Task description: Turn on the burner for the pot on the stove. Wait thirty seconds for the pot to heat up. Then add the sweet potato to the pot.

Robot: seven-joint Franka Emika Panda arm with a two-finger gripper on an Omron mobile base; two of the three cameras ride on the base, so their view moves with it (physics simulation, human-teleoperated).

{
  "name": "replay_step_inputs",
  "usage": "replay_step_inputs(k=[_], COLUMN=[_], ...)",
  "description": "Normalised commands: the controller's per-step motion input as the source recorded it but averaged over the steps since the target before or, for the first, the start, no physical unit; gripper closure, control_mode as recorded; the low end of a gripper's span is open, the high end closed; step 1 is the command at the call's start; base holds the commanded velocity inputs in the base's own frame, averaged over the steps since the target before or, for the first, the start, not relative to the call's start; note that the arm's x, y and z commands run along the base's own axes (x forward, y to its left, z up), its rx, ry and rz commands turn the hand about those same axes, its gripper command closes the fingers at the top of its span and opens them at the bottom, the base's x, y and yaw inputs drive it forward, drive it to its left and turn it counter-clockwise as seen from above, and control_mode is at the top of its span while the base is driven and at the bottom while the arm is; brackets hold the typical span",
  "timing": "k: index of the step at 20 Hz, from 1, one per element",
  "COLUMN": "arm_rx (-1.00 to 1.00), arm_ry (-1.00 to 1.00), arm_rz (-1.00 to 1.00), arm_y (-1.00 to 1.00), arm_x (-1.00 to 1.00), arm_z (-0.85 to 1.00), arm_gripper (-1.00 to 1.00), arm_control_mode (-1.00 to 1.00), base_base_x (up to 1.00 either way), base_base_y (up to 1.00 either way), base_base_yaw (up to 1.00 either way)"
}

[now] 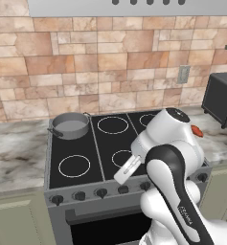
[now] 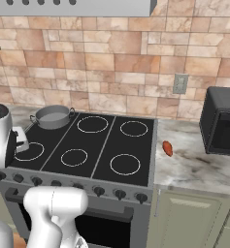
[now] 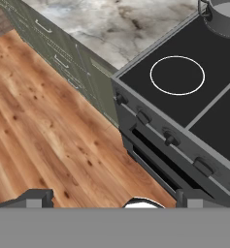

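- We see the stove (image 1: 100, 143) with the pot (image 1: 70, 125) on its back left ring; the wrong knob (image 3: 143, 117) may get turned, since the knobs sit close together
- The sweet potato (image 2: 168, 148) lies on the counter (image 2: 194, 164), right of the stove
- Our tool (image 3: 111, 199) is spread wide, holds nothing, hovers before the knobs

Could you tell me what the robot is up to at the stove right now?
The arm is at the front of the stove, its open gripper holding nothing, above the floor near the row of knobs. The pot sits on the back left burner. The sweet potato lies on the counter to the stove's right. No knob is being touched yet.
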Motion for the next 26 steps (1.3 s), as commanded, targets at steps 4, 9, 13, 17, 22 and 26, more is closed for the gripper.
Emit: replay_step_inputs(k=[4, 9, 13, 17, 22, 26], arm_rx=[0.0, 0.0, 0.0, 0.0, 0.0, 0.0], arm_ry=[0.0, 0.0, 0.0, 0.0, 0.0, 0.0], arm_rz=[0.0, 0.0, 0.0, 0.0, 0.0, 0.0], arm_y=[0.0, 0.0, 0.0, 0.0, 0.0, 0.0], arm_x=[0.0, 0.0, 0.0, 0.0, 0.0, 0.0], arm_z=[0.0, 0.0, 0.0, 0.0, 0.0, 0.0], arm_gripper=[-1.0, -1.0, -1.0, -1.0, -1.0, -1.0], arm_control_mode=[-1.0, -1.0, -1.0, -1.0, -1.0, -1.0], base_base_x=[0.0, 0.0, 0.0, 0.0, 0.0, 0.0], base_base_y=[0.0, 0.0, 0.0, 0.0, 0.0, 0.0], base_base_yaw=[0.0, 0.0, 0.0, 0.0, 0.0, 0.0])
